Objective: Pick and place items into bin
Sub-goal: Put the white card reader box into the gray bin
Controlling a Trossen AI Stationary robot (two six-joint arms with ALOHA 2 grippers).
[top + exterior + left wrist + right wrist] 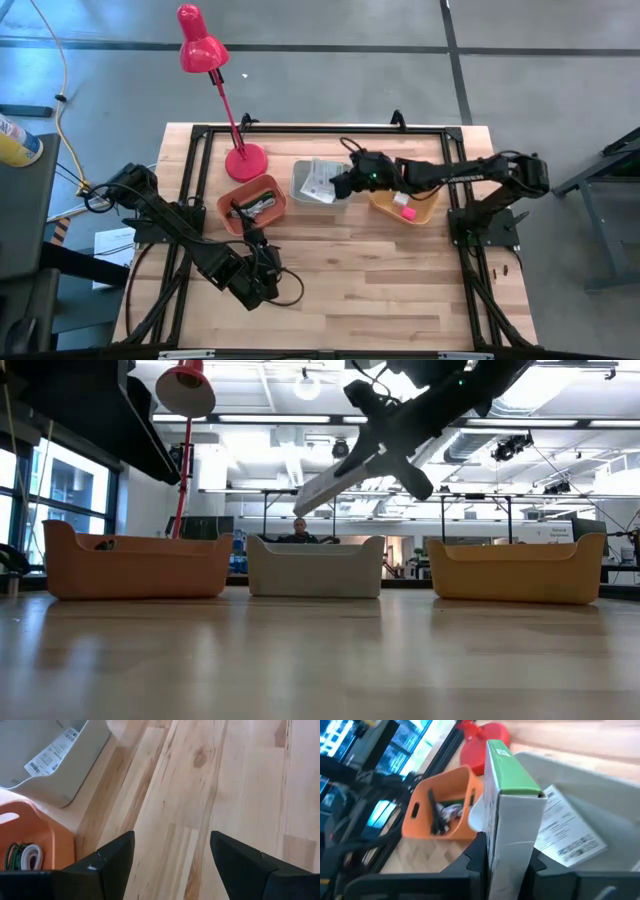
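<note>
My right gripper [340, 185] hangs over the grey bin [318, 182], shut on a white box with a green face [512, 795]; in the low view the box [335, 478] slants down, high above the bins. A white packet with black print [565, 832] lies in the grey bin. The orange bin [440, 812] holds a green-and-black cord and a white cable. A pink block [408, 212] and a white block [400, 198] lie in the yellow bin [405, 205]. My left gripper [172, 850] is open over bare table near the orange bin. My right gripper pinches the box's two broad white sides at its near end [510, 852] between its two fingers [475, 855]. The fingers come from the table's right, slanting down. The box sticks out beyond the fingertips, white printed side up, lifted clear above the grey bin.
A red desk lamp stands with its base [245, 160] at the table's far left, just behind the orange bin [252, 203]. The three bins stand in a row across the middle. Bare wood [380, 280] lies between the bins and the near edge. A person [298, 530] sits in the room beyond.
</note>
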